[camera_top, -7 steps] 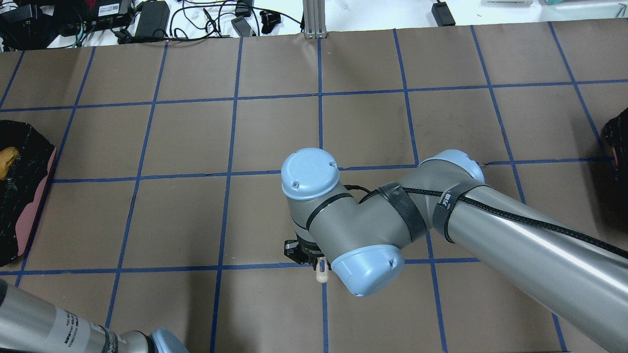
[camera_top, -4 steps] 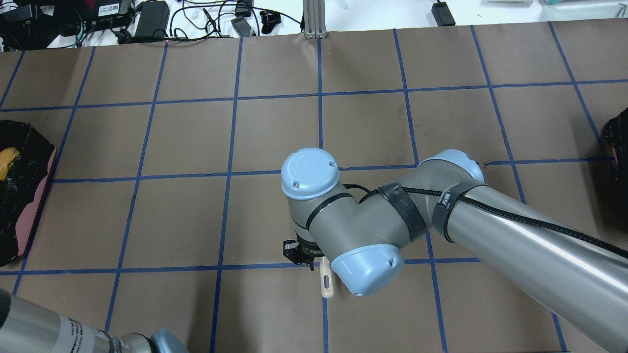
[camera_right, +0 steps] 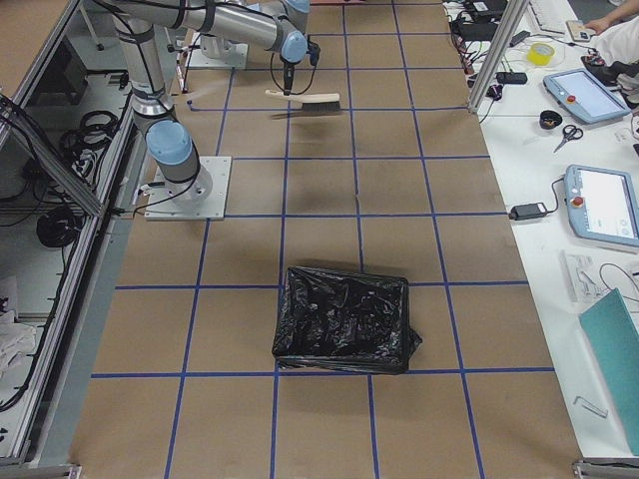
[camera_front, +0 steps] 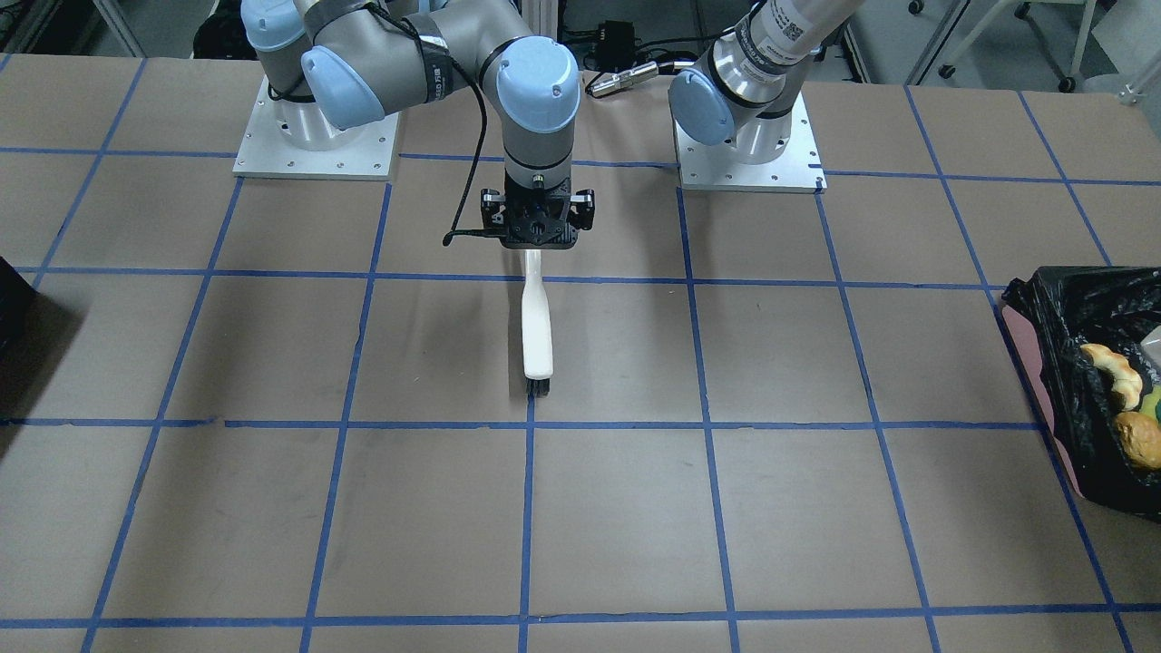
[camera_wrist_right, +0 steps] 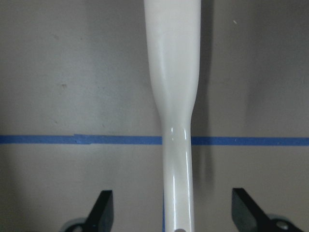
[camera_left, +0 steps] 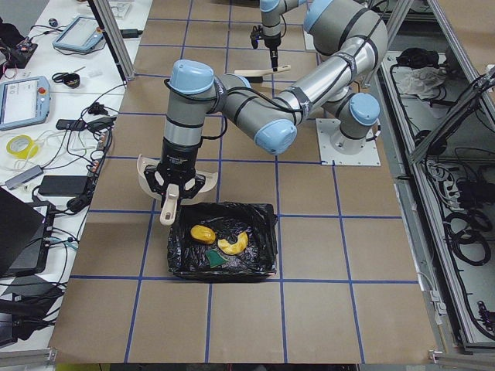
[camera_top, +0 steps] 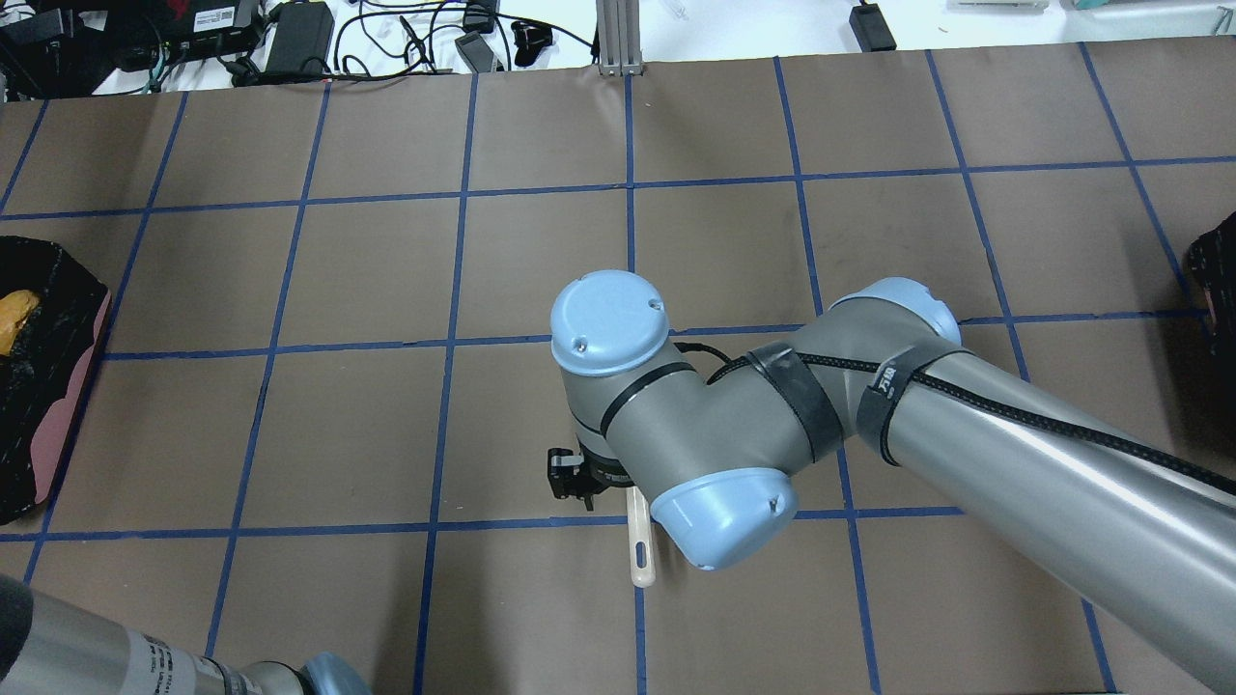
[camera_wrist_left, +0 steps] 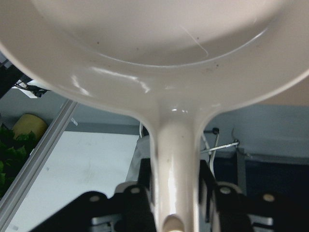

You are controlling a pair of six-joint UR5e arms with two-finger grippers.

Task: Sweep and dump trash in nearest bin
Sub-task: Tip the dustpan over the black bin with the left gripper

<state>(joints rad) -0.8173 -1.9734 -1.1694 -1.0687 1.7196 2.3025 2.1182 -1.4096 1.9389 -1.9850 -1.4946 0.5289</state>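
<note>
Your right hand (camera_front: 538, 238) just let go of the brush (camera_front: 537, 331), fingers spread wide. The trash (camera_left: 203, 233) is in the bin (camera_left: 267, 232), and your left hand (camera_left: 176, 190) grips the dustpan (camera_wrist_left: 159, 58).

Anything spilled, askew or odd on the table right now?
Nothing stands out. The three toy-food trash bits lie inside the black-bag-lined pinkish bin; the left tool holds the white dustpan beside it; the white-handled brush rests straight under the open right tool.
</note>
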